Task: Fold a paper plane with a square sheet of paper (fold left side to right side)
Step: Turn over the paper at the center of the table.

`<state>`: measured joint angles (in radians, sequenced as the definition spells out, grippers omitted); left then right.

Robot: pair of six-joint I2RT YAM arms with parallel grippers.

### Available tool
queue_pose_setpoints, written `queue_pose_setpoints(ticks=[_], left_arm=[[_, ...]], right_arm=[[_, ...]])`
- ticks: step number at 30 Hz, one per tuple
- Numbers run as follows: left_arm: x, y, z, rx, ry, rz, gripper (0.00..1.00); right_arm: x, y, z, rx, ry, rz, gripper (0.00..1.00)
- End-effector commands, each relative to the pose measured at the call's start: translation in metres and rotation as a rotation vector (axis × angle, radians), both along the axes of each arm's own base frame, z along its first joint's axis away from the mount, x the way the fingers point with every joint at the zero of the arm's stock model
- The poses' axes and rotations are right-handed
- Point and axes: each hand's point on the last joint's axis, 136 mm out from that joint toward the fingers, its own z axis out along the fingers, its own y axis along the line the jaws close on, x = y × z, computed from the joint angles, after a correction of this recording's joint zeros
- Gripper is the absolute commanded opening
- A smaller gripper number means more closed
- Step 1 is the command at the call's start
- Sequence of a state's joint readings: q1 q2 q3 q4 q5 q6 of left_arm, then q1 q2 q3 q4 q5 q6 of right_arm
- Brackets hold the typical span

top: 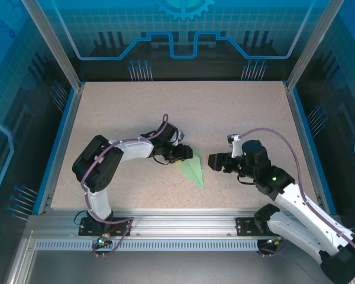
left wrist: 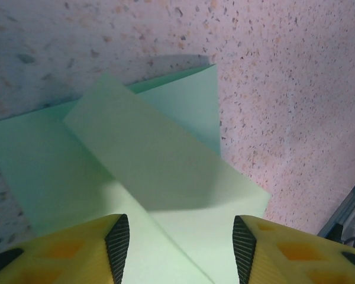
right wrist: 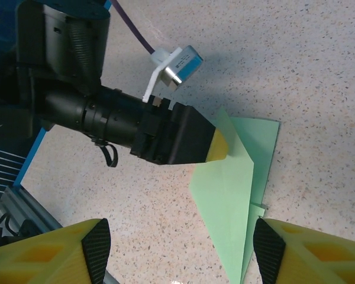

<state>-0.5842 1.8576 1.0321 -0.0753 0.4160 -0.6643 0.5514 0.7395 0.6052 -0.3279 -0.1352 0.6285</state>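
While your left fingers (left wrist: 117,239) hang parted over the paper plane (top: 193,170) lying mid-way across the surface (top: 165,106), expect it light, limp and slippery: pin flat layers, pinch a raised edge. Your right fingers (right wrist: 97,248) gape empty beside it.

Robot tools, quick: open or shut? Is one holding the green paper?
Left tool: open, over the green paper, not gripping it.
Right tool: open, holding nothing.

Speckled table (top: 165,106) bears the paper plane (top: 193,170).
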Motion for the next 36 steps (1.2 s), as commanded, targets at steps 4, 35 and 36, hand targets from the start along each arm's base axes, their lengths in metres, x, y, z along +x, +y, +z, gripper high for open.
queue_pose_setpoints(ticks=[4,35,36], left_arm=[[0.006,-0.019,0.001,-0.042,0.021,-0.022,0.52],[0.031,0.006,0.249,-0.393,-0.446,0.012,0.04],[0.029,0.005,0.255,-0.411,-0.449,0.011,0.04]], right_arm=[[-0.012,-0.016,0.0,0.005,0.016,-0.048,0.69],[-0.029,0.037,0.014,0.436,0.204,0.3,1.0],[-0.028,0.038,0.016,0.454,0.204,0.298,1.0]])
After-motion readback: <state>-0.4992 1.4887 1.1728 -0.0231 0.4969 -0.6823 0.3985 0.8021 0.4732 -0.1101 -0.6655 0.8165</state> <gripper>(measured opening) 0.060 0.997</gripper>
